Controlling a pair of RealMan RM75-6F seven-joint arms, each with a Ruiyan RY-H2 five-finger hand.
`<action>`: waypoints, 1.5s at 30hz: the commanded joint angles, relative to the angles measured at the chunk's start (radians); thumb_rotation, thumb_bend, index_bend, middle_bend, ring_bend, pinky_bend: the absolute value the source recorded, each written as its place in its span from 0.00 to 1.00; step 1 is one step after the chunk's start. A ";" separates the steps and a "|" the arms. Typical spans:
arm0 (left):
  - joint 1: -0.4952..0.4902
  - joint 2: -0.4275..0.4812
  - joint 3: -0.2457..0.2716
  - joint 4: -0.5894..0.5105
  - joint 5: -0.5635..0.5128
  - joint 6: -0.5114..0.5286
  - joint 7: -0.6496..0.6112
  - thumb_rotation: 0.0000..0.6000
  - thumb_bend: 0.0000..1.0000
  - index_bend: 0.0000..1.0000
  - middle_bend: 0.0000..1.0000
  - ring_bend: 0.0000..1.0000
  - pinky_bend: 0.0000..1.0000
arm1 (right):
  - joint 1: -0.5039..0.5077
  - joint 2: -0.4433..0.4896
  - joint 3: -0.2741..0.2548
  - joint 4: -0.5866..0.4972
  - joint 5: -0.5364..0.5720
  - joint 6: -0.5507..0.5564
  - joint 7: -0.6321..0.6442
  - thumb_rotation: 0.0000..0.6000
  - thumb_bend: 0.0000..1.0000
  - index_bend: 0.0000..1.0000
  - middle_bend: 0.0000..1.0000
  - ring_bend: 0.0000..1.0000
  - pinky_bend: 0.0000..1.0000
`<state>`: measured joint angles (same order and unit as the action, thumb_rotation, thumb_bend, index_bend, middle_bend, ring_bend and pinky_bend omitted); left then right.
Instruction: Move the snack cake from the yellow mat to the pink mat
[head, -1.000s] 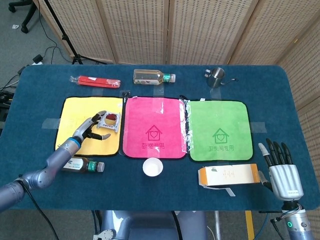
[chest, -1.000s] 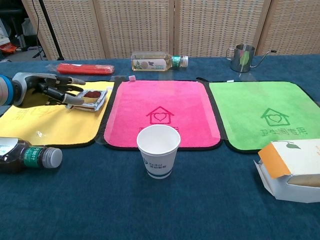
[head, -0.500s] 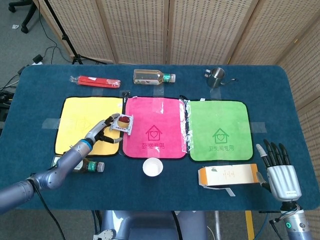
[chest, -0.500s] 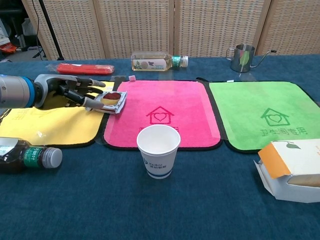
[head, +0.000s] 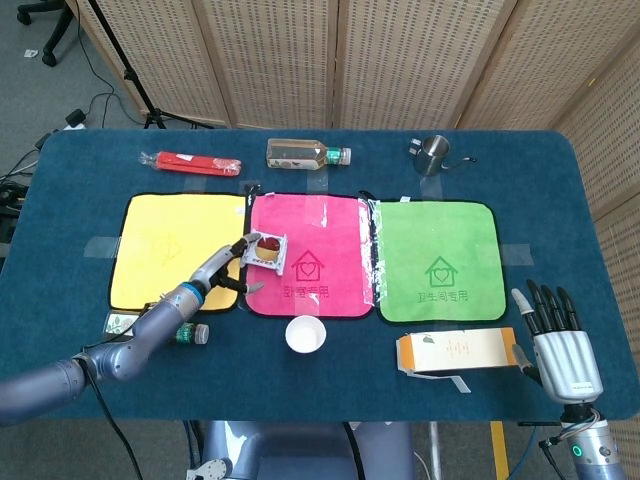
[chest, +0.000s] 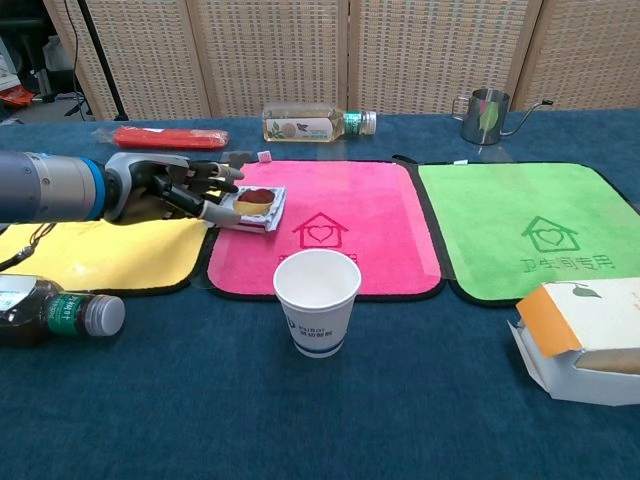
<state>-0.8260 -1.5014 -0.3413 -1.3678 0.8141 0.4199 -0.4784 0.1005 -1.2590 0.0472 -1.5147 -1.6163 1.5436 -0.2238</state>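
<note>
The snack cake, a white-wrapped square with a dark red centre, is over the left part of the pink mat. My left hand holds it between thumb and fingers, just above the mat's left edge. The yellow mat lies to the left with nothing on it. My right hand hovers at the table's front right, fingers spread, holding nothing.
A paper cup stands in front of the pink mat. A dark bottle lies at front left, a green mat at right, an open carton in front of it. Along the back are a red packet, a clear bottle and a steel pitcher.
My left hand carried the snack cake rightward off the yellow mat and onto the left side of the pink mat. The right hand stayed almost still.
</note>
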 joint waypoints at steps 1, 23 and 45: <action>-0.016 -0.011 0.005 -0.009 -0.016 0.006 0.014 1.00 0.28 0.00 0.00 0.00 0.00 | 0.001 0.000 0.000 0.000 0.000 -0.001 0.000 1.00 0.34 0.00 0.00 0.00 0.00; -0.113 -0.068 0.030 -0.069 -0.101 0.068 0.107 1.00 0.28 0.00 0.00 0.00 0.00 | -0.002 0.006 -0.002 -0.001 -0.002 0.003 0.013 1.00 0.34 0.00 0.00 0.00 0.00; 0.026 0.125 0.085 -0.108 0.219 0.563 0.372 1.00 0.28 0.00 0.00 0.00 0.00 | 0.000 0.009 -0.006 -0.002 -0.007 -0.002 0.020 1.00 0.34 0.00 0.00 0.00 0.00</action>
<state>-0.8661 -1.4506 -0.3076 -1.4299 0.8783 0.8090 -0.2286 0.0993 -1.2501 0.0414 -1.5170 -1.6242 1.5430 -0.2048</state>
